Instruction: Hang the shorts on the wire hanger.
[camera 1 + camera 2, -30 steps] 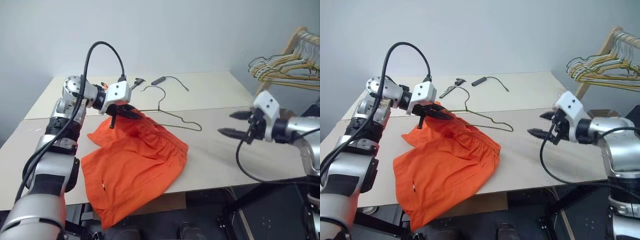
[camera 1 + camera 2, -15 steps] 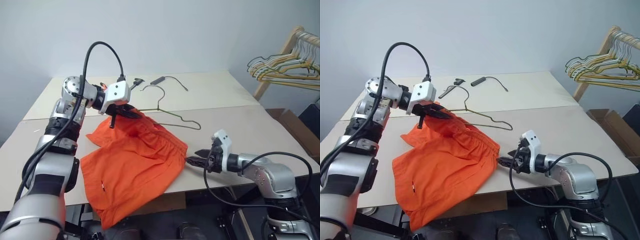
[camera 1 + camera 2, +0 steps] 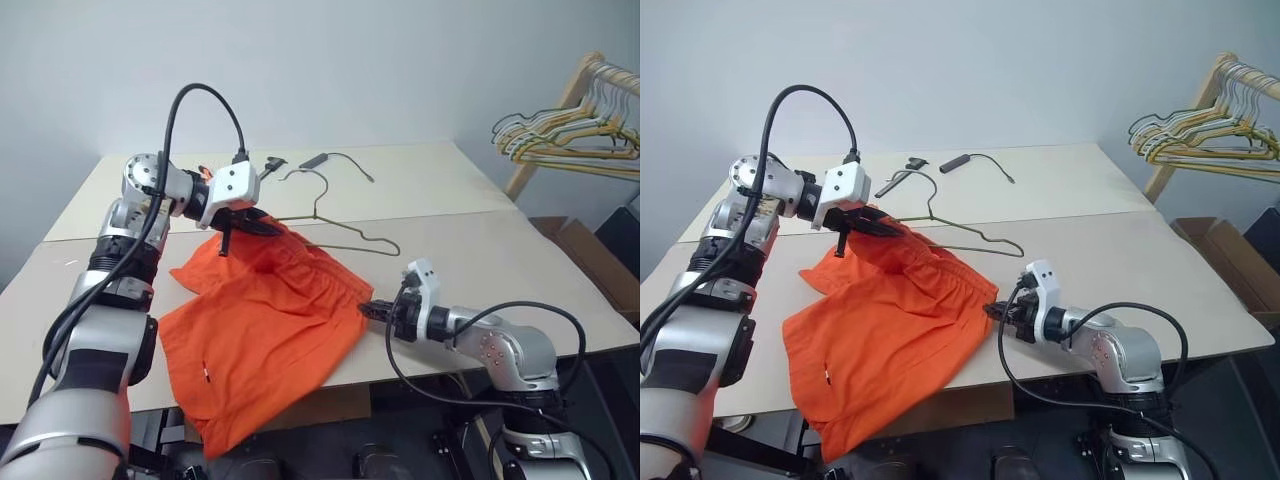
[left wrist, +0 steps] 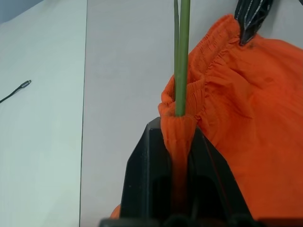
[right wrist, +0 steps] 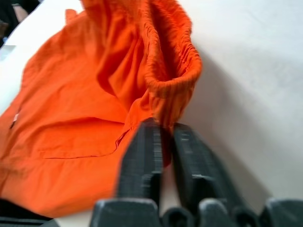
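Black fingers (image 4: 147,179) of the left gripper (image 3: 243,222) are pinching a bunched fold of the shorts (image 3: 265,335), clamping the gathered elastic waistband together with the thin wire of the wire hanger (image 3: 345,232), which is running straight up out of the pinch. Over at the other end of the waistband, the right gripper (image 3: 996,313) is lying low on the table (image 3: 480,250) with its two fingers (image 5: 142,156) clenched on a ruffled loop of the same orange cloth.

Bright orange and soft, the shorts are lying crumpled across the pale, smooth tabletop, with one leg draping over the near edge. Their waistband is puckering in tight ridges between the two grippers. The hanger is a slim grey-green triangle with a small curved hook, held up off the table behind the shorts, one corner tucked into the cloth at the left gripper.

Farther back, a thin black cable (image 3: 335,160) with a small dark plug is lying on the table. Off to the right, a wooden rack (image 3: 585,90) is carrying a dense bunch of yellow and grey hangers (image 3: 560,135). A brown cardboard box (image 3: 590,255) is sitting beside the table; what it holds is hidden.
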Robot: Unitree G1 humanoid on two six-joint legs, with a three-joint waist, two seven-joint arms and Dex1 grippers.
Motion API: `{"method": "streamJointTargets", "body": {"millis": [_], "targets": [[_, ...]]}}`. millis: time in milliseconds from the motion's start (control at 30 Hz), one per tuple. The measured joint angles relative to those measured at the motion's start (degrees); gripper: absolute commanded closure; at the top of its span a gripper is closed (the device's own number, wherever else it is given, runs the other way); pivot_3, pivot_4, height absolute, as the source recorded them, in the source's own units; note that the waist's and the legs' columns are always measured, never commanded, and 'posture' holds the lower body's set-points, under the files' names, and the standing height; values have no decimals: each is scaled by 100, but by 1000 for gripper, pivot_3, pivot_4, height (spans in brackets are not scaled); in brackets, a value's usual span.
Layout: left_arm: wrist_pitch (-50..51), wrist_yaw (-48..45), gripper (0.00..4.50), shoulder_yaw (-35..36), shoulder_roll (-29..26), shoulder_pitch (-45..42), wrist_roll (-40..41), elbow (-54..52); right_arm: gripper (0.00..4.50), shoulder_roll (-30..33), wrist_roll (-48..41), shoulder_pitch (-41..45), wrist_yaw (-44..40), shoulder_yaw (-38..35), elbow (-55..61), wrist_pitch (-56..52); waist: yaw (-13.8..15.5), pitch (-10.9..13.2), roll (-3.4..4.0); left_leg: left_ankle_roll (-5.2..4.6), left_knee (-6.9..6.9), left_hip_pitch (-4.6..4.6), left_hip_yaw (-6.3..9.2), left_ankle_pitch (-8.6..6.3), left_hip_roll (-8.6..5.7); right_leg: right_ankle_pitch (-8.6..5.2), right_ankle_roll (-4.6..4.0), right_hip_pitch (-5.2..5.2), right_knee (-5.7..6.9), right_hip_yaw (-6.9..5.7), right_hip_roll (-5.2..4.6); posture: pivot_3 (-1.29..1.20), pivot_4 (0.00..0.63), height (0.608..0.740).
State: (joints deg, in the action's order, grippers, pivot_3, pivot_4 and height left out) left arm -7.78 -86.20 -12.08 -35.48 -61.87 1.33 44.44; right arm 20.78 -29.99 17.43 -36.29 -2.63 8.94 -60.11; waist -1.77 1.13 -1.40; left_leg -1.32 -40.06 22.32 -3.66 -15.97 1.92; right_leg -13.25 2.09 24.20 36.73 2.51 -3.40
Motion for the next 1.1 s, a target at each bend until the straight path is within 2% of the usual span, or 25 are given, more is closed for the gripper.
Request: {"method": "streamJointTargets", "body": {"millis": [167, 300, 500, 800, 1100], "targets": [[81, -364, 4474, 92, -149, 91, 251, -133, 4429, 462, 237, 0, -220, 232, -135, 528, -23, 0, 0, 0, 0, 0, -1, 0, 0, -1, 1, 0, -3, 1, -1, -2, 0, 740], [171, -604, 4474, -50, -498, 200, 661, -371, 4429, 1055, 444, 150, -840, 388, -632, 1297, -62, 0, 0, 0, -1, -2, 0, 0, 0, -1, 1, -2, -2, 2, 0, 5, 0, 740], [164, -609, 4474, -321, -689, 218, 899, -555, 4429, 1623, 639, 631, -1725, 558, -1295, 2249, -61, 0, 0, 0, 0, -4, 0, 0, 0, -1, 1, -1, -1, 2, 1, 17, 0, 740], [1, -486, 4474, -349, -687, 221, 534, -449, 4429, 2011, 984, 873, -2285, 804, -1502, 3141, -26, 0, 0, 0, -1, -2, -3, 0, 0, -1, 1, -1, -2, 2, 0, 15, 0, 740], [-222, -302, 4474, -353, -538, 220, 135, -309, 4429, 2513, 1702, 877, -2353, 936, -787, 3990, 29, 0, 0, 0, -2, -3, -7, 0, 0, -1, 1, 0, 0, 2, -1, -10, 0, 740]]}}
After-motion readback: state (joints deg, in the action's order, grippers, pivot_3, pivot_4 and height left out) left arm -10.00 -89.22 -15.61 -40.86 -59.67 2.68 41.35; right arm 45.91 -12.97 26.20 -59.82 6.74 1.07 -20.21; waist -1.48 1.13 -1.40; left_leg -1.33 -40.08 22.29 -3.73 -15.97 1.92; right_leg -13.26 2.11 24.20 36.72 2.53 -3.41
